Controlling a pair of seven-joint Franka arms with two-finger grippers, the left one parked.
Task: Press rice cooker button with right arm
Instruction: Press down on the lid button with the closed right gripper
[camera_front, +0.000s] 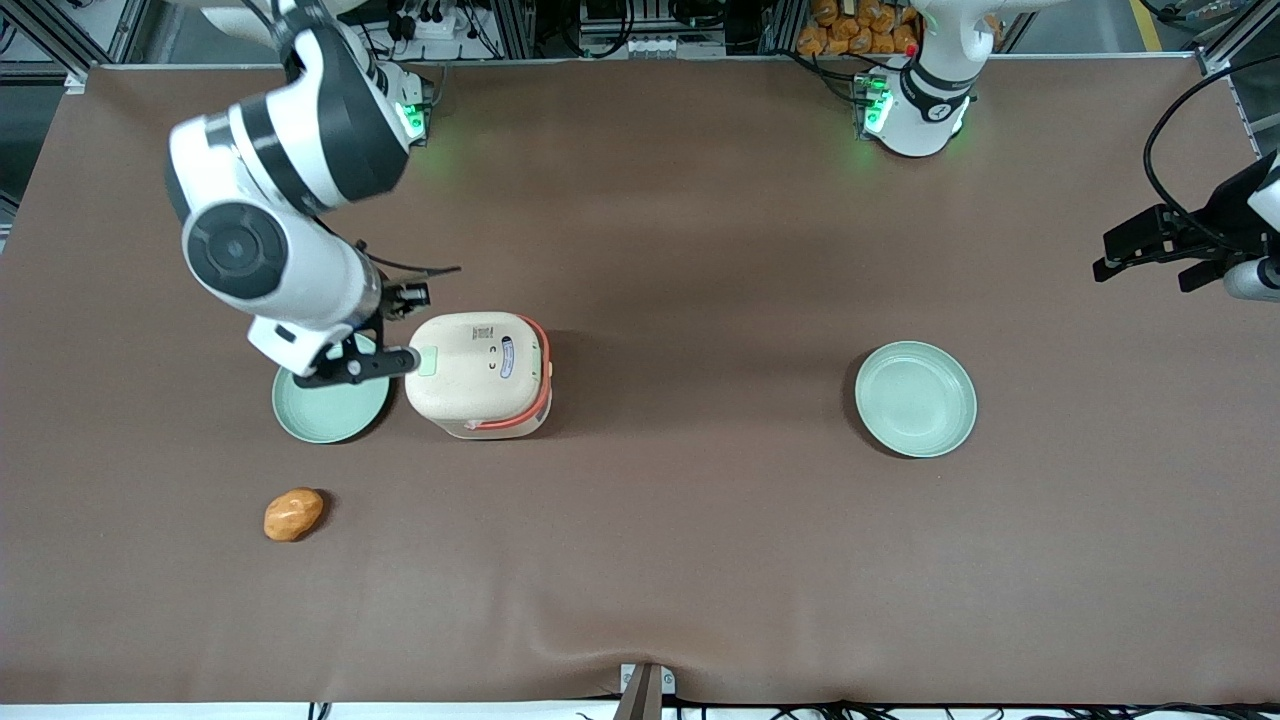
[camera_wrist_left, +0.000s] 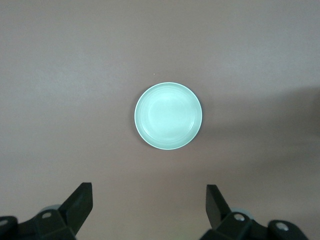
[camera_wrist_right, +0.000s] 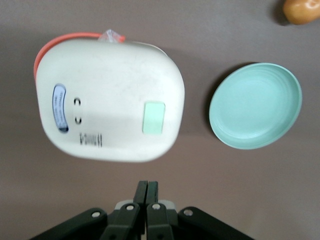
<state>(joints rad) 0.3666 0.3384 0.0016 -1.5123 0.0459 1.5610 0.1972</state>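
Rice cooker (camera_front: 480, 375) sits lid-closed beside a green plate (camera_front: 330, 408); your gripper (camera_front: 408, 361) (fingers pinched together, holding nothing) hovers at its button (camera_front: 428, 360).

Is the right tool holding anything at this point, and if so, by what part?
Nothing is held. The tool has its fingers shut together with nothing between them, above the table beside the cooker, near its button.

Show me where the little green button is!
The button is on the cream lid of the rice cooker, at the edge beside a green plate. The shut gripper is right next to it.
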